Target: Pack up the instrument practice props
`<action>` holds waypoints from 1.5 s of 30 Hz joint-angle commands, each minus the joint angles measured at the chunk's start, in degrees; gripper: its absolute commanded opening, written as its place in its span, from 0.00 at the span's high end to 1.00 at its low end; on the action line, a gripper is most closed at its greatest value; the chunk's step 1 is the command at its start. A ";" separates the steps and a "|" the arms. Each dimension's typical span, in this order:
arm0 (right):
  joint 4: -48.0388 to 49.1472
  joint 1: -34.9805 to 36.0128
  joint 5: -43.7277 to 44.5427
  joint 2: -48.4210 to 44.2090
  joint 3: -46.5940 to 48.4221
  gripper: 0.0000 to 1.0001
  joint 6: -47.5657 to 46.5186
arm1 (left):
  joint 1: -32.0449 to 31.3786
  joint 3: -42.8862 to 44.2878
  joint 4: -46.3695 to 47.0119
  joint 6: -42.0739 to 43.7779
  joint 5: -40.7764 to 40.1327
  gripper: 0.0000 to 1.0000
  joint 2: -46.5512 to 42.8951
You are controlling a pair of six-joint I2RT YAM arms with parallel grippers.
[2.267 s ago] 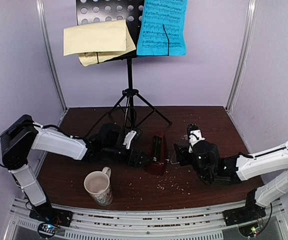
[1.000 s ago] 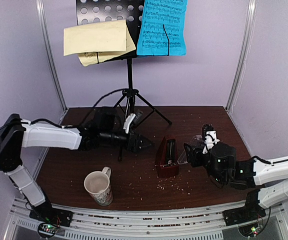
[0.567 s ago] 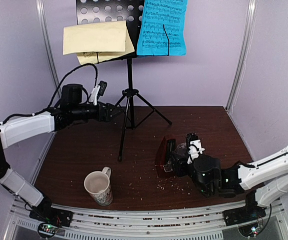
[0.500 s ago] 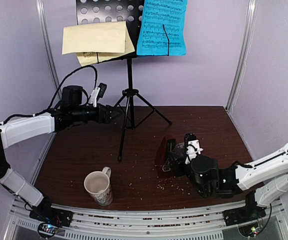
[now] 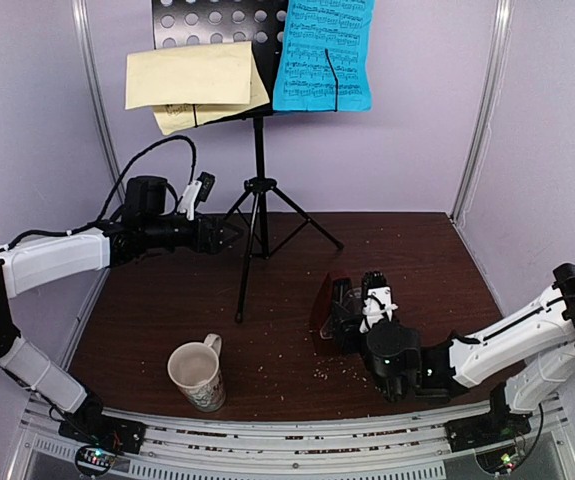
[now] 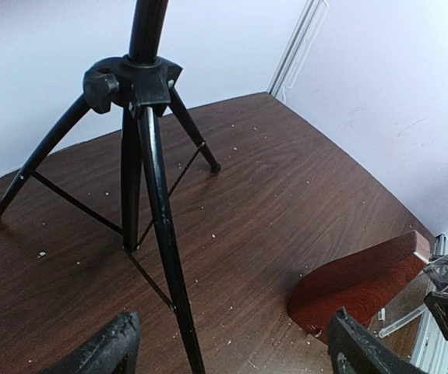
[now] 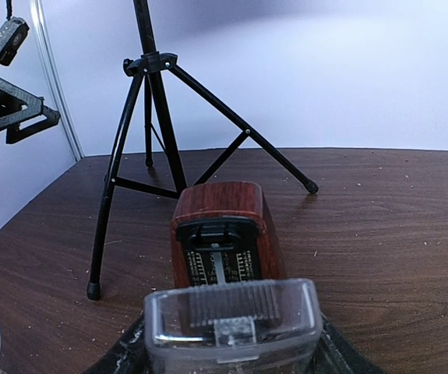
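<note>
The black music stand (image 5: 259,150) stands at the back on its tripod (image 6: 142,140), which also shows in the right wrist view (image 7: 149,101). It holds a pale yellow sheet (image 5: 192,80) and a blue sheet (image 5: 324,55). The red-brown metronome (image 5: 324,305) stands on the table with its open face and scale toward the right wrist camera (image 7: 224,226). My right gripper (image 5: 352,318) (image 7: 231,351) is shut on the clear plastic cover (image 7: 231,319), held just in front of that face. My left gripper (image 5: 230,235) (image 6: 231,351) is open and empty, raised just left of the tripod legs.
A cream patterned mug (image 5: 197,375) stands near the front left of the brown table (image 5: 417,250). Crumbs are scattered over the tabletop. Lilac walls with white corner strips close the back and sides. The tripod's near leg (image 5: 245,280) reaches toward the table's middle.
My left gripper has left the metronome, risen and moved back left beside the stand. My right gripper drew right with the clear cover, then came back to the metronome's front.
</note>
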 commanded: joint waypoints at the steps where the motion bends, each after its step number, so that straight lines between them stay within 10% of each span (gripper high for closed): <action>1: 4.67 0.27 2.48 1.64 0.54 0.47 -1.88 | -0.01 -0.44 1.16 0.98 -0.47 0.13 -1.43; 45: 11.54 -0.80 5.42 9.38 -0.72 0.47 -6.88 | -0.01 -0.78 1.15 1.53 -0.65 0.13 -1.90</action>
